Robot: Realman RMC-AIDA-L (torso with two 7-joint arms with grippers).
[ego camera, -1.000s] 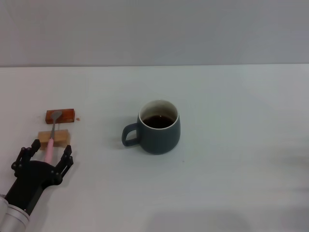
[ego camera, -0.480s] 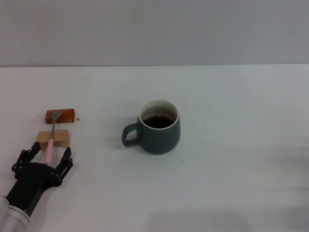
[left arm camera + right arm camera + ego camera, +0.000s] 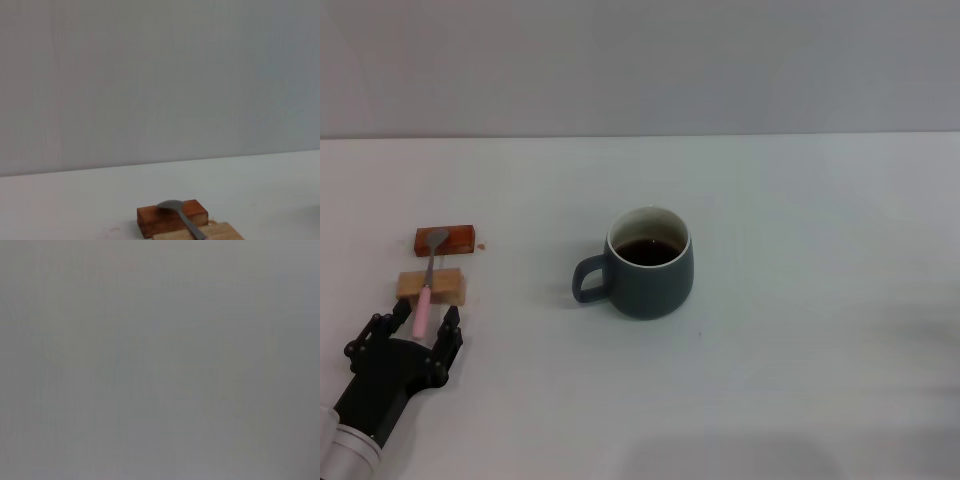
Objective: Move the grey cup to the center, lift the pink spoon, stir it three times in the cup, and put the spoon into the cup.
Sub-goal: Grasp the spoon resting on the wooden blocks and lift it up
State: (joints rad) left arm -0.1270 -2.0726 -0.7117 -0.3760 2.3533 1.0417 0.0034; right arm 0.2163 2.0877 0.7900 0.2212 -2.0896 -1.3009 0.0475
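My left end effector (image 3: pixel 421 325) sits low at the near left of the white table (image 3: pixel 800 350), its dark fingers (image 3: pixel 450 330) open on either side of the pink spoon's (image 3: pixel 424 300) handle end; they are not closed on it. The spoon lies across the light wooden block (image 3: pixel 433 287), its grey bowl resting on the reddish-brown block (image 3: pixel 445 239) just behind. The grey cup (image 3: pixel 645 262) stands upright near the table's middle, well apart from the spoon, handle toward my left, dark liquid inside. My right end effector is out of sight.
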